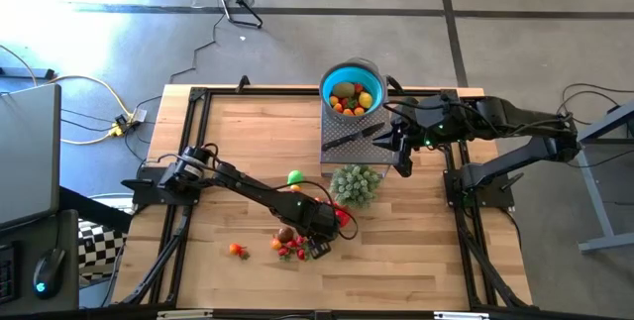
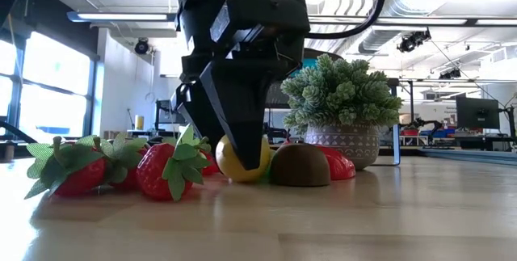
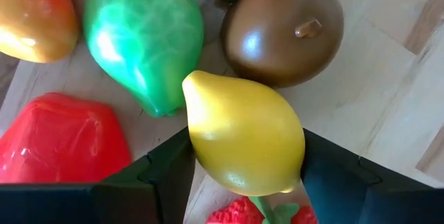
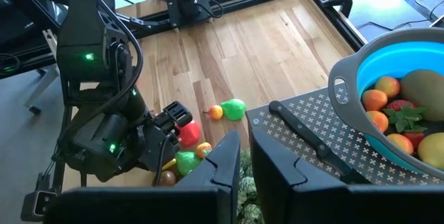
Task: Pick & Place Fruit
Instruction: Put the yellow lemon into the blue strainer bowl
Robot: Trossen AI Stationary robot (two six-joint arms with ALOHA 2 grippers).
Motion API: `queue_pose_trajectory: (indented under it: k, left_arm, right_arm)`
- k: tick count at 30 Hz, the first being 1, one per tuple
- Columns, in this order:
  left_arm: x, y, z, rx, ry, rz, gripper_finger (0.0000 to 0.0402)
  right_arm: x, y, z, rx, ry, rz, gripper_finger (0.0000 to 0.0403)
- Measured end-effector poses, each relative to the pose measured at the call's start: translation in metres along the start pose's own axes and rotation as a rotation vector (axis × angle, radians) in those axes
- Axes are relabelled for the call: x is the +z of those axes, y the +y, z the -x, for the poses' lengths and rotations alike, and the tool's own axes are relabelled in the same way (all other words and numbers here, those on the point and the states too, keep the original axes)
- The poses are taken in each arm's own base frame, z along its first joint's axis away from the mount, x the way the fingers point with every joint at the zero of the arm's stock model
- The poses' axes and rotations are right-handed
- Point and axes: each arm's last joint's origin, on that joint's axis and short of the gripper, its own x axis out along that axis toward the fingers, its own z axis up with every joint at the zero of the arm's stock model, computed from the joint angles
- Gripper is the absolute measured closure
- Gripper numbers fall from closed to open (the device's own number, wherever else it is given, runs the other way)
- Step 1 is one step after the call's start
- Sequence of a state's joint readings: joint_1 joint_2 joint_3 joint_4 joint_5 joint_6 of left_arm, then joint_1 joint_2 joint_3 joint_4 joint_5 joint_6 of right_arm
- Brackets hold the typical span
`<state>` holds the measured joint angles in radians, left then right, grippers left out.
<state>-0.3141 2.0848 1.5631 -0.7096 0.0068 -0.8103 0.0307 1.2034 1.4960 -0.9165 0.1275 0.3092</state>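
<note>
A yellow lemon (image 3: 243,137) sits in a cluster of small toy fruit near the table's front middle, and my left gripper (image 3: 243,165) is shut on it. Close around it lie a brown round fruit (image 3: 284,30), a green pear-shaped fruit (image 3: 146,37), a red fruit (image 3: 59,141) and strawberries (image 2: 161,172). The blue bowl (image 1: 327,77) at the far middle holds several fruits. My right gripper (image 1: 401,161) hangs shut and empty, high beside the bowl. My left gripper pinches the lemon's two flanks (image 3: 201,151) between its two fingers (image 3: 163,175), one on each side. The fingers come steeply from above, pointing down. In the low view the lemon's underside (image 2: 233,176) rests on the table.
A black-handled knife (image 1: 352,137) lies on a grey perforated mat (image 1: 337,152) in front of the bowl. A pale green bushy plant in a pot (image 1: 355,183) stands just beyond the cluster. A green fruit (image 1: 294,176) and an orange one (image 1: 238,251) lie apart.
</note>
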Motion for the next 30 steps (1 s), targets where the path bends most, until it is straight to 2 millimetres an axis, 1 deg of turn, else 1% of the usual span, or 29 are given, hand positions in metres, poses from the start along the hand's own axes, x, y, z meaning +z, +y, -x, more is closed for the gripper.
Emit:
queue_pose_trajectory:
  k: [5, 9, 11, 13, 15, 17, 19, 21, 22, 24, 26, 28, 30]
  left_arm:
    - [-0.001, 0.0, 0.0, -0.03, 0.04, -0.02, 0.0192]
    - [-0.002, 0.0, 0.008, -0.041, 0.058, -0.024, 0.0192]
    - [-0.003, 0.001, 0.013, -0.035, 0.065, -0.037, 0.0191]
    - [0.0, 0.001, 0.019, -0.054, 0.064, -0.045, 0.019]
    - [0.001, 0.002, 0.028, -0.056, 0.064, -0.062, 0.019]
    - [0.007, 0.0, 0.035, -0.08, 0.04, -0.078, 0.019]
    - [0.01, 0.0, 0.047, -0.087, 0.026, -0.097, 0.019]
    - [0.017, -0.001, 0.058, -0.108, 0.0, -0.115, 0.019]
    - [0.021, -0.002, 0.065, -0.128, -0.03, -0.124, 0.019]
    - [0.024, 0.001, 0.079, -0.121, -0.031, -0.135, 0.019]
    - [0.033, -0.003, 0.095, -0.163, -0.091, -0.161, 0.019]
    - [0.037, 0.0, 0.11, -0.158, -0.095, -0.182, 0.019]
    - [0.046, -0.004, 0.126, -0.198, -0.162, -0.206, 0.019]
  right_arm:
    - [0.0, 0.0, 0.0, 0.0, 0.0, 0.0, 0.0374]
    - [0.0, 0.0, 0.0, 0.0, 0.0, 0.008, 0.0374]
    - [0.0, 0.0, 0.0, 0.0, 0.0, 0.021, 0.0374]
    - [0.0, 0.0, 0.0, 0.0, -0.001, 0.025, 0.0374]
    - [0.0, 0.0, 0.0, 0.001, -0.001, 0.026, 0.0374]
    - [0.0, 0.0, 0.0, 0.001, -0.004, 0.025, 0.0374]
    - [0.001, 0.0, 0.0, 0.002, -0.005, 0.025, 0.0374]
    - [0.0, 0.0, 0.0, 0.002, -0.004, 0.025, 0.0374]
    - [0.0, 0.0, 0.0, 0.004, -0.001, 0.025, 0.0374]
    - [0.0, 0.0, 0.0, 0.011, 0.003, 0.026, 0.0374]
    - [0.0, 0.001, 0.0, 0.034, 0.01, 0.026, 0.0374]
    - [-0.001, 0.002, 0.0, 0.054, 0.018, 0.026, 0.0374]
    - [-0.001, 0.001, 0.001, 0.056, 0.024, 0.025, 0.0374]
